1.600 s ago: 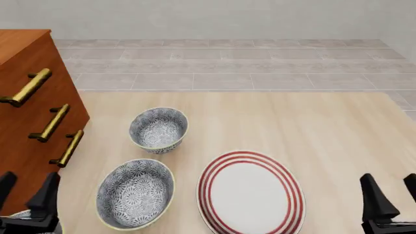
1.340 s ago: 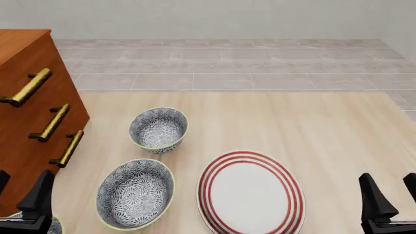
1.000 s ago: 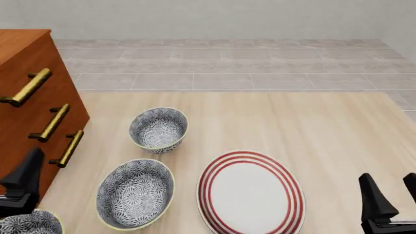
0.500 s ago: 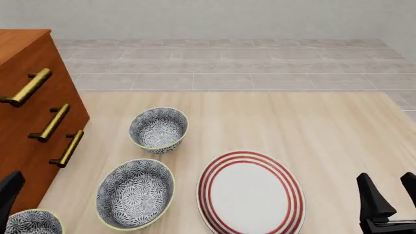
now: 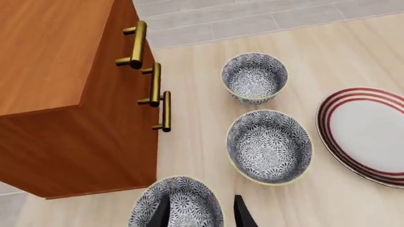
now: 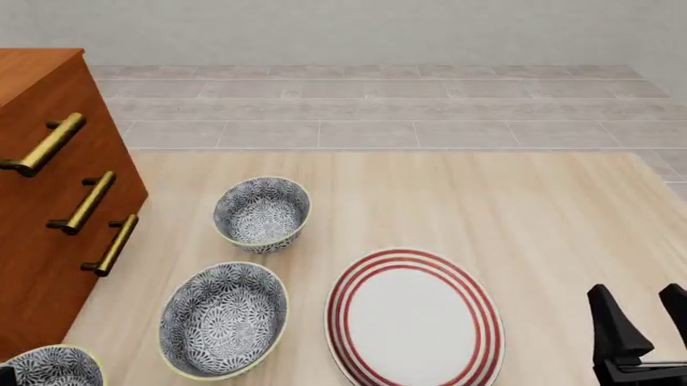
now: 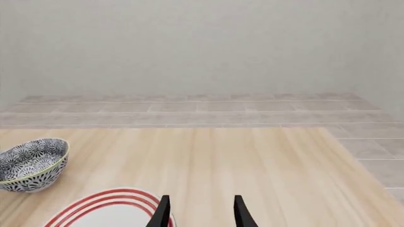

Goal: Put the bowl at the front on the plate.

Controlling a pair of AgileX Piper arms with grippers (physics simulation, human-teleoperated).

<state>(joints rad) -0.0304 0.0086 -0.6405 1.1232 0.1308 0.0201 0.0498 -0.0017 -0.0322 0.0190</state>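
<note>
The bowl [image 6: 51, 368] at the front sits at the table's near left corner, partly cut off in the front view. In the left wrist view the bowl [image 5: 186, 201] lies just below my left gripper [image 5: 200, 215]. That gripper is open, with one finger over the bowl's inside and the other outside its rim. How high it hangs above the bowl I cannot tell. The plate [image 6: 338, 315], white with red rings, lies at centre front. My right gripper [image 6: 635, 314] stands open at the near right, beside the plate [image 7: 113, 198], holding nothing.
Two look-alike bowls stand left of the plate, one in the middle [image 6: 224, 318] and one farther back [image 6: 261, 213]. A wooden cabinet [image 6: 43, 201] with brass handles [image 6: 113, 244] borders the table's left side, close to the front bowl.
</note>
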